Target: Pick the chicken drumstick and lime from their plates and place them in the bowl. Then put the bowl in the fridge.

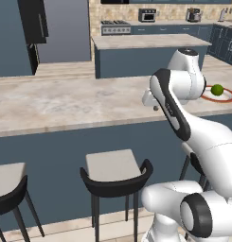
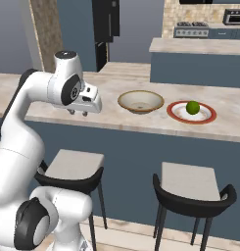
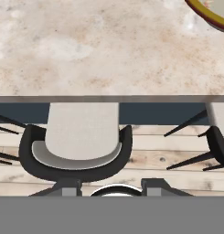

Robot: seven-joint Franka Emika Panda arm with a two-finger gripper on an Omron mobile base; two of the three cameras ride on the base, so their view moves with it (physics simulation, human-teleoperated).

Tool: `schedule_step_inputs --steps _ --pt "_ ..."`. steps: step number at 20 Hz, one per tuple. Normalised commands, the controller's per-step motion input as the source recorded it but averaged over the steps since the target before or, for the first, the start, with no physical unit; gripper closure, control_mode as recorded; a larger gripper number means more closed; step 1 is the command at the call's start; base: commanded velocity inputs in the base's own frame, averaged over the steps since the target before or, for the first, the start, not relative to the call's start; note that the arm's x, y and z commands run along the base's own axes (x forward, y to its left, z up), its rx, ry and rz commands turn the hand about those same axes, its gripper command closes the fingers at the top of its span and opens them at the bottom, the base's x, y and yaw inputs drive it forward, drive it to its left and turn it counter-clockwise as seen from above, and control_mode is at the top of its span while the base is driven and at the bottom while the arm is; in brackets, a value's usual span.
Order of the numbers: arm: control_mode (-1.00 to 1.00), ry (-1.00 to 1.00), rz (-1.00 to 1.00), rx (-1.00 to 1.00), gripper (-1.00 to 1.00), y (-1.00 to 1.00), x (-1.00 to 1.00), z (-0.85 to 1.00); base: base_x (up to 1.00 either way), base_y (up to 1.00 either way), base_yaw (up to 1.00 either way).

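We carry the hand point(image 2: 78, 113), seemingly empty and jaws part spread, right past the bowl point(image 2: 140, 101) toward the lime point(image 2: 192, 107), staying at about the same height.

The long pale surface point(image 2: 141, 122) looks like mottled beige and pink stone with a smooth, matt finish and a thin grey edge; its front panel below is flat, matt slate blue. The wide tan bowl point(image 2: 140, 102) looks like glazed ceramic, with a darker brown rim and a soft sheen. The round white plate with a red-orange rim point(image 2: 192, 112) looks smooth and slightly glossy, and the small green lime point(image 2: 192, 107) on it has a dull, even skin. The stools point(image 1: 116, 172) have pale grey matt seat pads in black, smooth shells on thin dark legs. The floor point(image 3: 145, 157) shows light wooden planks with visible grain.
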Motion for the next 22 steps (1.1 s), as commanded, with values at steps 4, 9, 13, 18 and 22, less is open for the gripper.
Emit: schedule_step_inputs --steps 4,9,13,18,22 --pt "1.00 0.00 0.00 0.00 -1.00 0.00 0.00 0.00 0.00 0.00 0.00" --pt "1.00 0.00 0.00 0.00 -1.00 0.00 0.00 0.00 0.00 0.00 0.00" --pt "1.00 0.00 0.00 0.00 -1.00 0.00 0.00 0.00 0.00 0.00 0.00" --pt "1.00 0.00 0.00 0.00 -1.00 0.00 0.00 0.00 -0.02 -0.27 0.00" --pt "1.00 0.00 0.00 0.00 -1.00 0.00 0.00 0.00 0.05 -0.59 0.00"
